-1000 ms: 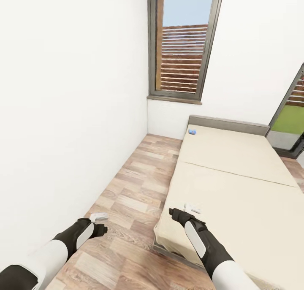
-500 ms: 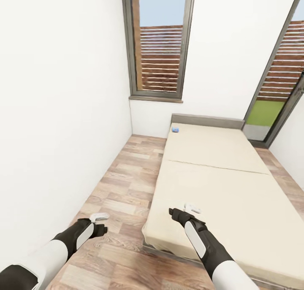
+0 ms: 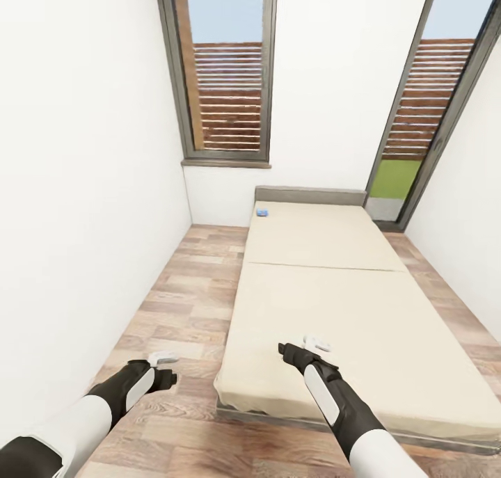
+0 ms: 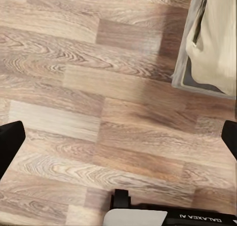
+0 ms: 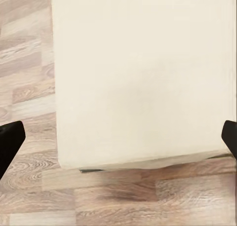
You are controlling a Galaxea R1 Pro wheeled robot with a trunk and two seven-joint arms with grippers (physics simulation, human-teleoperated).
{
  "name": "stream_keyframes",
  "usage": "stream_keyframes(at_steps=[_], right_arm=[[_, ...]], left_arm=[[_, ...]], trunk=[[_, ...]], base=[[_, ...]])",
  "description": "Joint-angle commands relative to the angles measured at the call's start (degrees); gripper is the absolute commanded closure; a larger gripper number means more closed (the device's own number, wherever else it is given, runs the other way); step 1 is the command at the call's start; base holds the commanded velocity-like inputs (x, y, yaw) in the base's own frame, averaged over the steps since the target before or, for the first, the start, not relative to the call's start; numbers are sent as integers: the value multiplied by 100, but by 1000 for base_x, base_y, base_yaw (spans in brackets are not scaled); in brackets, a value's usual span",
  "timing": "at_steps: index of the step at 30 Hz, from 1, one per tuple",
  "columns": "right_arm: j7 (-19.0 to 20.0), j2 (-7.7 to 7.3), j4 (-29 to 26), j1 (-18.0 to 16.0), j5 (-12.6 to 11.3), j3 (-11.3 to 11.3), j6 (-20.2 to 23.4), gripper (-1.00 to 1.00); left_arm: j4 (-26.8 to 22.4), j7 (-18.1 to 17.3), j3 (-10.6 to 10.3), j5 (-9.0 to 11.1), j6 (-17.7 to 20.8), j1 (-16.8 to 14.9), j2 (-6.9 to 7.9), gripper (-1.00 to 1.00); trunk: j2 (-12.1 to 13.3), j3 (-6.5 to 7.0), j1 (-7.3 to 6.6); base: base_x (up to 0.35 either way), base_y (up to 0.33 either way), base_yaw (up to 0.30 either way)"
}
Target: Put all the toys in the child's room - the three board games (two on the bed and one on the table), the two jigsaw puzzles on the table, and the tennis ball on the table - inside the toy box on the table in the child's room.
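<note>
At near left, the left tool (image 3: 165, 357) is hanging wide open over wood-plank floor (image 3: 188, 290); the right tool (image 3: 316, 342), equally wide, is hovering above the low beige-mattress bed (image 3: 334, 304). The small blue board game (image 3: 261, 212) is lying far off by the headboard, likely risking an overreach.

Count on record: 1 bed (image 3: 334, 304), its mattress in 2 sections; 1 small blue board game (image 3: 261, 213) on it at 11 o'clock near the headboard; 2 windows (image 3: 226, 74); 2 grippers, left (image 3: 164, 358) and right (image 3: 316, 341).
</note>
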Motion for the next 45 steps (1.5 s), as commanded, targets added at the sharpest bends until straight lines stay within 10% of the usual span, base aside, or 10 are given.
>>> stream_keyframes(at_steps=[1,45], right_arm=[[-51,-2,-8,-6,-54,21,14,-100],[-51,-2,-8,-6,-45,21,12,-100]], left_arm=[[-20,45,-40,62,30,-1,7,-100],[-20,45,-46,62,30,-1,7,-100]], trunk=[[-12,-12,3],[-12,-12,3]], base=[[0,0,-274],[7,0,-173]])
